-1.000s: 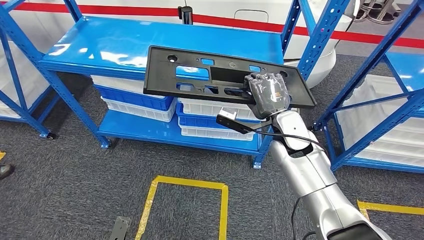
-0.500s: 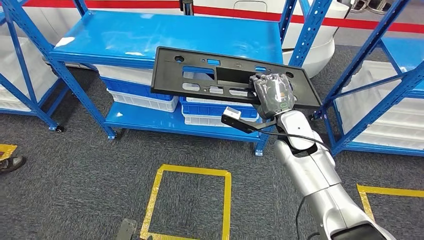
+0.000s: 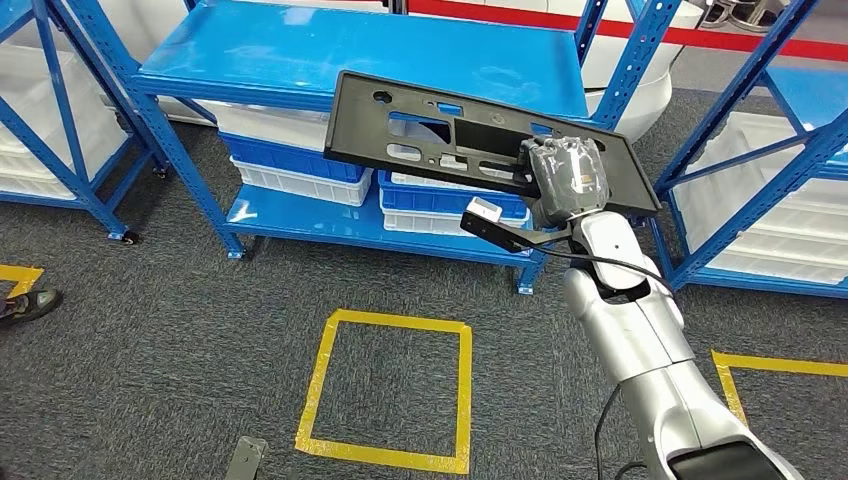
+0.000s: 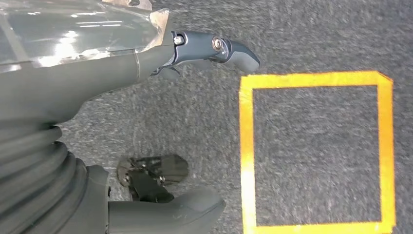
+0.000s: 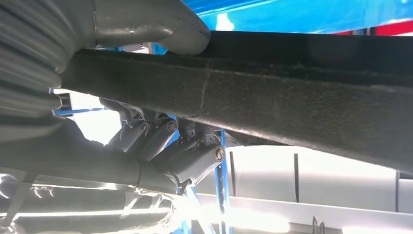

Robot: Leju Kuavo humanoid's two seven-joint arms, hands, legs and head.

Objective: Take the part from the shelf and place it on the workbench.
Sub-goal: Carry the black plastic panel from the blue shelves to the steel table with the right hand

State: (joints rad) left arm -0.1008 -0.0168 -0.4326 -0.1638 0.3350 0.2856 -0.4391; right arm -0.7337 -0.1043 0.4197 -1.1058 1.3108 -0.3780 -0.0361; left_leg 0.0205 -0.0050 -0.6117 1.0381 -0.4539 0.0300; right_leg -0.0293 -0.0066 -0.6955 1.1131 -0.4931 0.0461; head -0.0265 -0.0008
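Observation:
The part (image 3: 450,135) is a long flat black plastic panel with several cut-outs. It is held in the air in front of the blue shelf (image 3: 300,50), tilted down toward the right. My right hand (image 3: 568,182) grips its near edge close to the right end. In the right wrist view the thumb (image 5: 160,24) lies on one face of the panel (image 5: 302,97) and the fingers (image 5: 190,156) curl under the other. My left hand (image 4: 97,97) hangs over the carpet with its fingers (image 4: 219,48) apart and nothing in it.
White and blue bins (image 3: 290,160) fill the shelf's lower levels. A second blue rack (image 3: 760,130) stands at the right. A yellow tape square (image 3: 390,390) marks the grey carpet, with a small dark object (image 3: 240,460) near it. A person's shoe (image 3: 25,305) shows at the left edge.
The whole picture has shifted, so the camera has moved; the shelf now sits further right in view. The panel stays in my right hand, slightly more tilted.

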